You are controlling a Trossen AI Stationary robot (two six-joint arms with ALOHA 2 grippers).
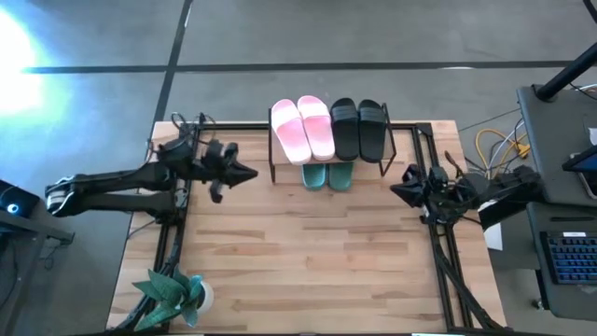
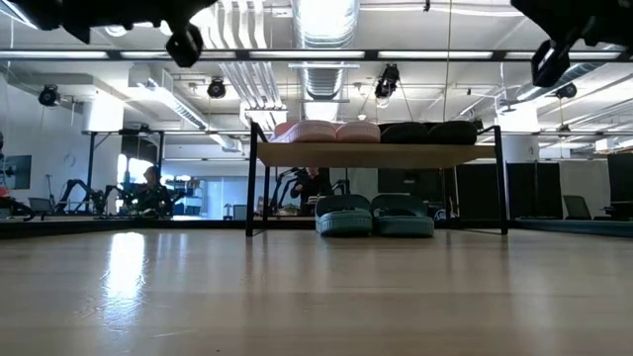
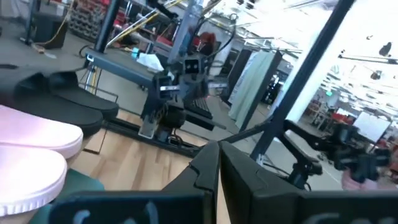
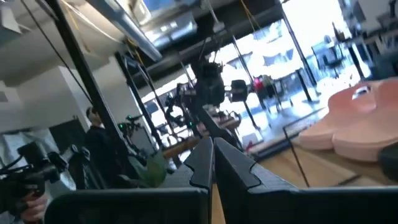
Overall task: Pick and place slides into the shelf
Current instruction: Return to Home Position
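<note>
Left claw (image 1: 244, 174) at nine o'clock and right claw (image 1: 399, 193) at three, both pinched shut on nothing above the worktop (image 1: 308, 261), with pink pair (image 1: 303, 128) and black pair (image 1: 359, 128) atop the shelf (image 2: 376, 154) at twelve, green pair (image 1: 327, 175) beneath, seemingly nothing left to stow.

We see a light wooden worktop (image 1: 308, 252) on a grey floor (image 1: 326, 37). A small potted plant (image 1: 177, 294) sits at its near left corner. Off its right edge lie yellow cables (image 1: 492, 145) and a keyboard (image 1: 569, 259).
</note>
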